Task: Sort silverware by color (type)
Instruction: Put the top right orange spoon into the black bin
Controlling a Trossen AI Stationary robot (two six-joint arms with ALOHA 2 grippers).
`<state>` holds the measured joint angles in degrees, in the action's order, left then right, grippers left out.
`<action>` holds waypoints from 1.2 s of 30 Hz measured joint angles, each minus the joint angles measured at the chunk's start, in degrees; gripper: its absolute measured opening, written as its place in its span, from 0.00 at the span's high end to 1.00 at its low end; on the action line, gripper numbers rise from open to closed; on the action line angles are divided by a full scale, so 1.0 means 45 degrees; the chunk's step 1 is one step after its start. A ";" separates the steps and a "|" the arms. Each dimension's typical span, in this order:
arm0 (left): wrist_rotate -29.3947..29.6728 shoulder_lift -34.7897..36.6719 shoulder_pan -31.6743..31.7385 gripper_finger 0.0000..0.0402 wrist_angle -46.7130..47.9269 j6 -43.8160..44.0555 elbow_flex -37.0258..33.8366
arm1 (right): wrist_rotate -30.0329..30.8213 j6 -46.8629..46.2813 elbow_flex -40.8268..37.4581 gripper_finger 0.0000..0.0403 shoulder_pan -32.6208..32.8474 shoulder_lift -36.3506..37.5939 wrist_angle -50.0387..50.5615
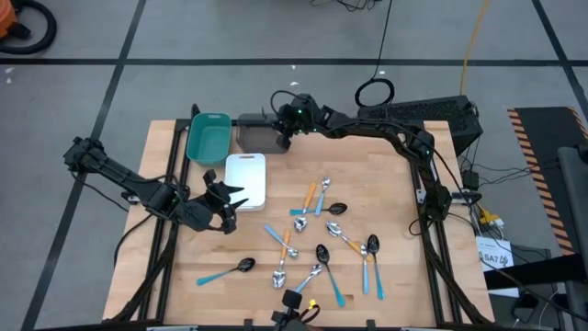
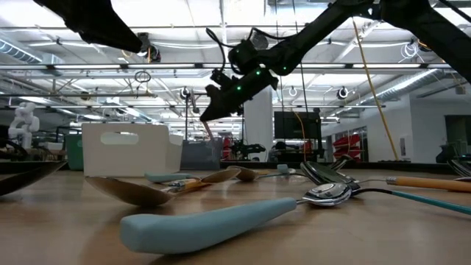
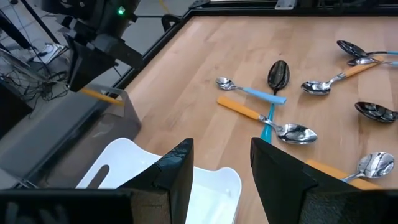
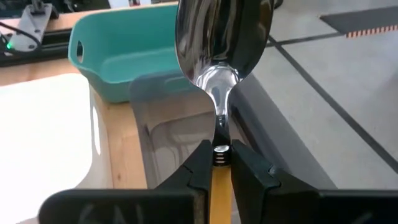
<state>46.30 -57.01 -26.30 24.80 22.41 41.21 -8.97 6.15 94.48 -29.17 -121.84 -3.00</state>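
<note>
The silverware, several spoons (image 1: pixel 322 234) with orange or light-blue handles, lies scattered on the wooden table. My right gripper (image 4: pixel 221 163) is at the far edge above the grey tray (image 1: pixel 255 134), shut on one orange-handled spoon (image 4: pixel 221 74) with a silver bowl. My left gripper (image 3: pixel 221 171) stands open over the white tray (image 1: pixel 246 179), with nothing between its fingers. A teal tray (image 1: pixel 207 138) sits left of the grey one. My right gripper pinches the spoon between its two fingers where the silver neck meets the orange handle (image 4: pixel 221 155). The fingers come from the table's right, slanting down. The spoon is lifted clear, bowl (image 4: pixel 221 37) up and handle end (image 2: pixel 210 131) hanging below the fingers over the grey tray.
The three trays stand close together at the table's far left. Black rails (image 1: pixel 170 207) frame the table's left and right sides. Cables and a box (image 1: pixel 299 308) sit beyond the far right edge. Bare wood shows at the near left.
</note>
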 joint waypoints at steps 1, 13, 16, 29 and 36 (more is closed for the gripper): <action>0.0000 0.0000 -0.0005 0.60 0.0005 0.0000 0.0000 | 0.0000 -0.0004 0.0000 0.92 0.0000 0.0004 0.0061; 0.0000 0.0000 -0.0006 0.60 0.0049 0.0000 -0.0005 | 0.0039 -0.0171 -0.0005 0.90 -0.0001 -0.0088 0.0422; 0.0000 0.0001 -0.0005 0.60 0.0049 -0.0001 -0.0005 | 0.0046 -0.0171 -0.0005 0.88 -0.0019 -0.0096 0.0419; 0.0005 0.0005 -0.0005 0.60 0.0097 -0.0005 -0.0010 | 0.0345 -0.0223 -0.0010 0.86 -0.0049 -0.0413 0.0354; 0.0005 0.0000 -0.0005 0.60 0.0104 -0.0010 -0.0010 | 0.0381 -0.0229 -0.0010 0.86 -0.0053 -0.0528 0.0265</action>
<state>46.33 -57.01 -26.33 25.27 22.37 41.17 -7.26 5.12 94.43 -29.41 -124.21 -1.81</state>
